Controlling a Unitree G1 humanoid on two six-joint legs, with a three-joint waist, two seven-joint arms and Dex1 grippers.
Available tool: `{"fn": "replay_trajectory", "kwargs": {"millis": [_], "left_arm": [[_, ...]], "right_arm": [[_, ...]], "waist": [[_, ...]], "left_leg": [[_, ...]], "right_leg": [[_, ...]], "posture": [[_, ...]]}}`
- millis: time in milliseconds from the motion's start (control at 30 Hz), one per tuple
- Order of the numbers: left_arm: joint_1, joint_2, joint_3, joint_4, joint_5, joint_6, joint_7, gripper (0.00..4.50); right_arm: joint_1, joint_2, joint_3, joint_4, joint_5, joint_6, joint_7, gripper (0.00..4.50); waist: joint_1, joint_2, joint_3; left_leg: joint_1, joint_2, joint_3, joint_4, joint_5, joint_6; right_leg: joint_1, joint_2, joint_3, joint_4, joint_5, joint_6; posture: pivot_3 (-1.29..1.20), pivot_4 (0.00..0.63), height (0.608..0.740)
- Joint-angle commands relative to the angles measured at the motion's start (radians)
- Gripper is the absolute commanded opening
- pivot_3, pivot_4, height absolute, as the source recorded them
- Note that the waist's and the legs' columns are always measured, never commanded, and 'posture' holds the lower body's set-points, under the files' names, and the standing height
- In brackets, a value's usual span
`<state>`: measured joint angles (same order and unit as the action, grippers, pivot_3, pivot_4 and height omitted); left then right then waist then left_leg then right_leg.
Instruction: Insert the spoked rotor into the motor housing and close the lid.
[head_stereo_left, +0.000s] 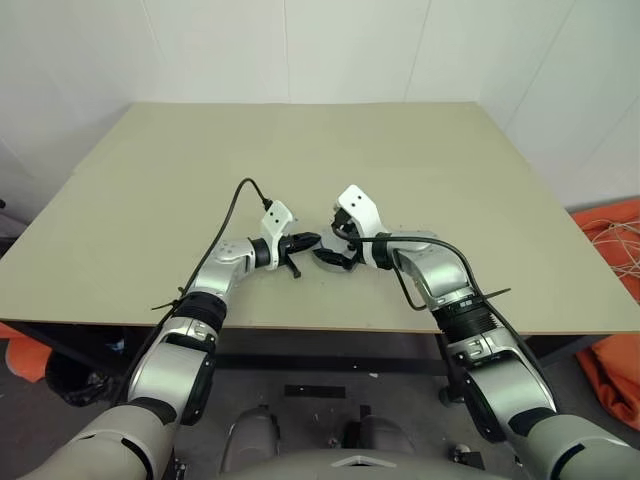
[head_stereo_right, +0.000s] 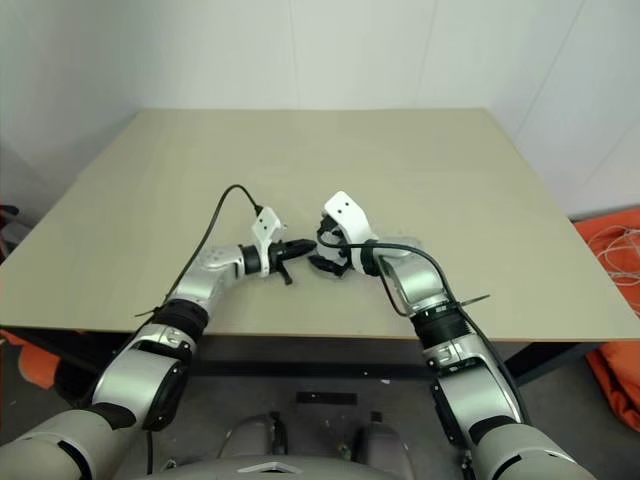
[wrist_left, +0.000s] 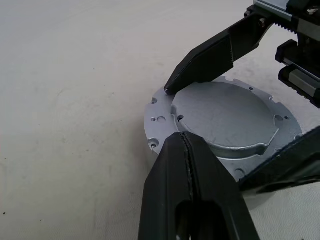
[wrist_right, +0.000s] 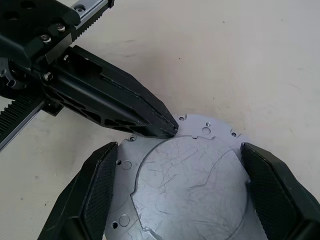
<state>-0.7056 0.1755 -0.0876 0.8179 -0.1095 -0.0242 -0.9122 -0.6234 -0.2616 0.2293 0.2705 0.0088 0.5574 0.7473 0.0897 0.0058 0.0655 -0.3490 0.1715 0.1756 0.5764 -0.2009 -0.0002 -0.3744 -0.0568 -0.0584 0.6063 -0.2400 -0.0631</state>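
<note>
On the beige table (head_stereo_left: 420, 190) before you, your left gripper (wrist_left: 186, 165), fingers pressed together, tips onto the rim of one grey metal lid (wrist_right: 192, 185), which your right gripper (wrist_right: 180, 190) straddles with fingers spread, on the motor housing.

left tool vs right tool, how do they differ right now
The left tool is shut, its fingers pressed together; the right tool stands wide open. The left tool's tip rests at the edge of the grey metal disc; the right tool's fingers straddle the disc on either side. Both have black fingers and meet at the same disc on the motor housing.
</note>
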Motion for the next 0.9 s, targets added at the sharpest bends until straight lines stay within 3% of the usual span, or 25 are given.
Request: {"fn": "replay_trajectory", "kwargs": {"millis": [33,567,700,900], "left_arm": [[-0.014,0.001,-0.013,-0.011,0.013,0.004,-0.008,0.00],[-0.027,-0.011,-0.012,0.010,0.017,-0.010,-0.005,0.00],[-0.030,-0.014,-0.011,0.011,0.017,-0.012,-0.006,0.00],[-0.032,-0.012,-0.009,0.013,0.017,-0.014,-0.009,0.00]], "right_arm": [[0.003,-0.010,-0.005,-0.102,0.034,0.037,0.018,4.46],[0.023,-0.078,-0.073,-0.279,0.122,0.190,0.000,4.46],[0.034,-0.055,-0.158,-0.334,0.189,0.345,-0.064,4.46],[0.076,-0.107,-0.251,-0.437,0.266,0.618,-0.115,4.46]], "waist": [[0.006,0.000,0.000],[0.011,-0.001,0.001],[0.015,-0.001,0.001],[0.028,-0.001,0.001]], "left_leg": [[0.000,0.000,0.000,0.000,0.000,0.000],[-0.001,-0.001,0.000,-0.001,0.000,0.000],[-0.001,-0.001,0.000,-0.001,0.000,0.000],[-0.002,-0.001,0.000,-0.001,0.001,-0.001]], "right_leg": [[0.000,0.000,0.000,0.000,0.000,0.000],[-0.001,0.000,0.000,0.000,0.000,0.000],[-0.001,0.000,0.000,0.000,0.000,0.000],[-0.001,0.000,0.000,0.000,0.000,0.000]], "posture": [[0.00,0.000,0.740],[0.00,0.000,0.740],[0.00,0.000,0.740],[0.00,0.000,0.740]]}}
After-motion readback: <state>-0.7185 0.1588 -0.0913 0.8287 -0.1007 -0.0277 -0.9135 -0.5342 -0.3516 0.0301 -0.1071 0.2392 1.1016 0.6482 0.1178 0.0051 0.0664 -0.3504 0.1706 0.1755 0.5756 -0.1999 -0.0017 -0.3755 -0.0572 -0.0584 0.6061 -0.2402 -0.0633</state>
